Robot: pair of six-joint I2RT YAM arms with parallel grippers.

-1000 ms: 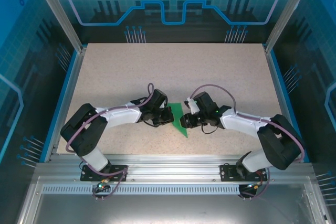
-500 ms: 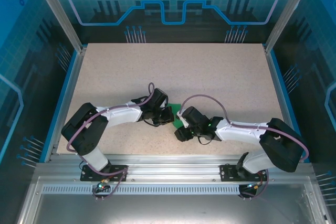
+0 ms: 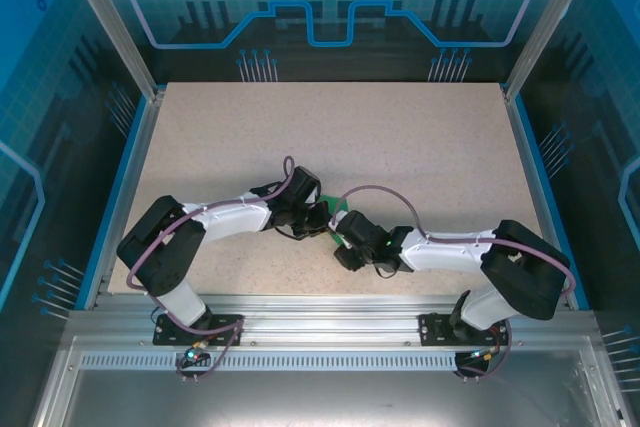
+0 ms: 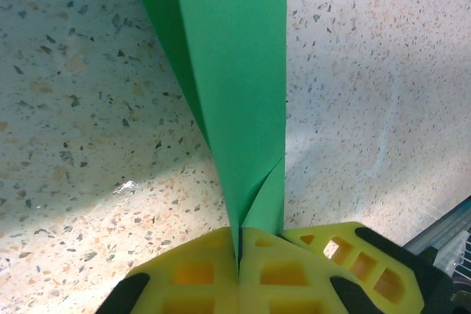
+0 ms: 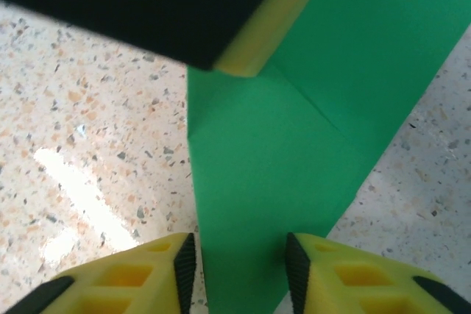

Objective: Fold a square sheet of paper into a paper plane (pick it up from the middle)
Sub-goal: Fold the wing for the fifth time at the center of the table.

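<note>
The sheet of paper [image 4: 228,71] is bright green and folded into a narrow, creased, tapering shape. My left gripper [image 4: 239,251] is shut on its lower end, yellow fingers pressed together. In the top view just a sliver of the paper [image 3: 338,217] shows between the left gripper [image 3: 322,222] and the right gripper [image 3: 343,237], which are close together at the near middle of the table. In the right wrist view the paper [image 5: 294,167] runs between the fingers of my right gripper [image 5: 239,270], which stand apart on either side of it. The left gripper's finger [image 5: 147,5] looms above.
The speckled beige table [image 3: 330,137] stretches away behind both grippers, bounded by blue rails and an aluminium frame [image 3: 320,307] at the near edge. One yellow finger of the right gripper [image 4: 353,255] sits just right of the left gripper's fingers.
My right gripper has slid slightly nearer and lower, closing in on the left gripper and covering most of the green paper. Left gripper has stayed shut on the paper, hardly moving.
</note>
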